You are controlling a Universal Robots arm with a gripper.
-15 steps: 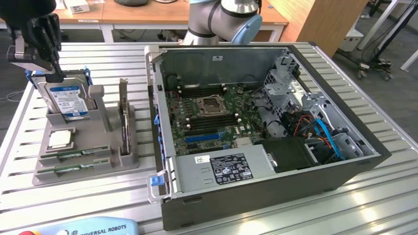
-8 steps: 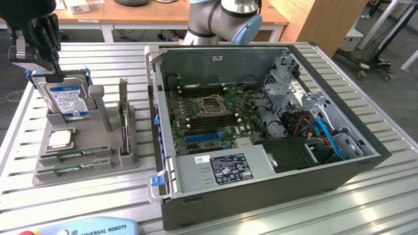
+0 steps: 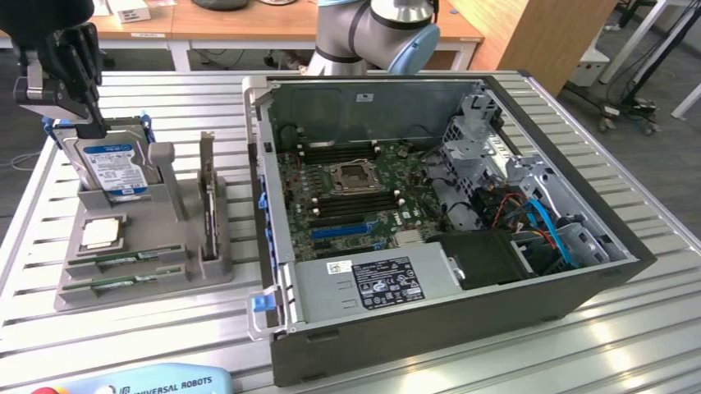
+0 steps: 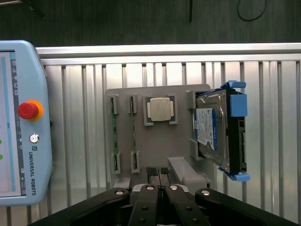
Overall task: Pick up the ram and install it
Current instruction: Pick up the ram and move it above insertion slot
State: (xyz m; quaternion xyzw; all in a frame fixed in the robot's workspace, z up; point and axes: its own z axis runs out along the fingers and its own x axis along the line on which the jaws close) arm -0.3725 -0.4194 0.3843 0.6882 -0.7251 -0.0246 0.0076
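Though the two look alike and it is hard to say which is meant, the ram (image 4: 113, 136) sits on edge in a slot of the grey holder (image 4: 155, 141). Its twin (image 4: 133, 136) is just beside it, with the processor chip (image 4: 160, 109) and hard drive (image 4: 218, 129) further along. The tool (image 4: 159, 173) hangs above the holder, fingers pressed together on nothing. The open computer case (image 3: 362, 103) stands near on the tabletop (image 3: 33, 213).

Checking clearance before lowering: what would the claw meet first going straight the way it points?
Likely the edge of the holder, beside the nearer ram; the shut claw hangs above, so depth is unclear.
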